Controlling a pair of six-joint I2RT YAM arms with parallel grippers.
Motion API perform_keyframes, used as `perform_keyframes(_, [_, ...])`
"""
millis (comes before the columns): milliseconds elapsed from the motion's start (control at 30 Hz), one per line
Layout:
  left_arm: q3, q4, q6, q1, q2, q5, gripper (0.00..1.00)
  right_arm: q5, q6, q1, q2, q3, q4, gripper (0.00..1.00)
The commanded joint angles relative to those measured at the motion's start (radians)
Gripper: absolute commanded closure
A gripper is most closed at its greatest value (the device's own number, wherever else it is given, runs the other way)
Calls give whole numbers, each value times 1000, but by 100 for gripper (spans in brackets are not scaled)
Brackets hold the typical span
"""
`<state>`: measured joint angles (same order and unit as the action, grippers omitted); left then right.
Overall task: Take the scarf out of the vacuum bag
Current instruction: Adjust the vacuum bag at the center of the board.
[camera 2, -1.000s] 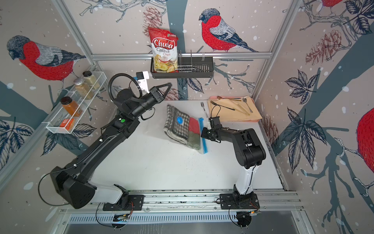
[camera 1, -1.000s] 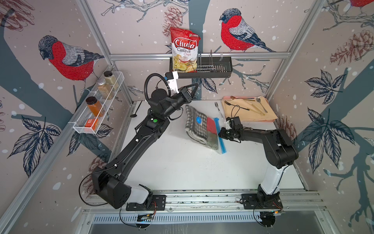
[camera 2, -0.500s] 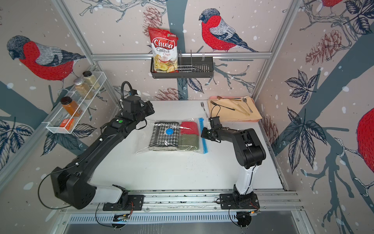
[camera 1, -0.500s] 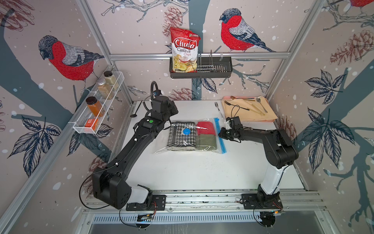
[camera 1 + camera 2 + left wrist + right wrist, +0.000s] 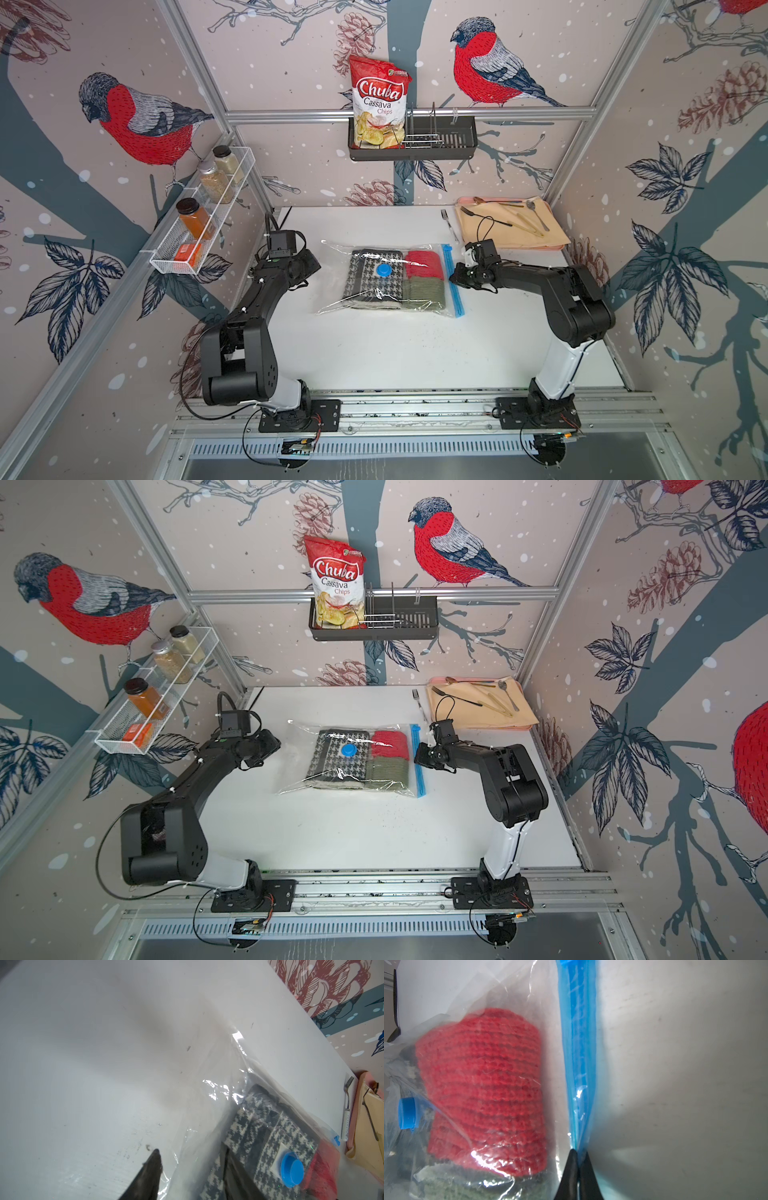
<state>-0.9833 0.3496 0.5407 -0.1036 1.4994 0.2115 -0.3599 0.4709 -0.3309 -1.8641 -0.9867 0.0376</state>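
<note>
**The bag may slide, and the small knits block the way out**

The black-and-white checked knit scarf [image 5: 361, 276] lies folded inside the big clear plastic vacuum bag [image 5: 332, 301], flat on the white table [image 5: 374, 365]. It sits at the end far from the light-blue zip strip [image 5: 453, 286], partly under the round blue valve [image 5: 383, 270].

The right gripper [image 5: 578, 1153] is pinched tight on the zip strip. Both black fingers of the left gripper [image 5: 309, 268] show, right at the bag's other end. It is about half open, and I see no hold on the plastic.

If the right gripper pulls now, the whole bag could slide along, because nothing pins it down. The thin strip could slip out of the pinch. The small red knit piece [image 5: 483, 1088] and the small olive-green knit piece [image 5: 424, 293] lie between the scarf and the strip, so they could bunch up or tumble out first.
</note>
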Motion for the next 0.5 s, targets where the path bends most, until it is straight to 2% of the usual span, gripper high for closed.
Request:
perform_keyframes(0, [28, -49, -47, -12, 43, 153, 51, -4, -6, 5, 8, 12, 106, 93])
perform_keyframes(233, [17, -64, -40, -13, 148, 146, 51, -21, -6, 13, 23, 23, 94, 93])
perform_keyframes(467, [33, -96, -23, -14, 187, 153, 52, -39, -5, 12, 18, 22, 87, 93])
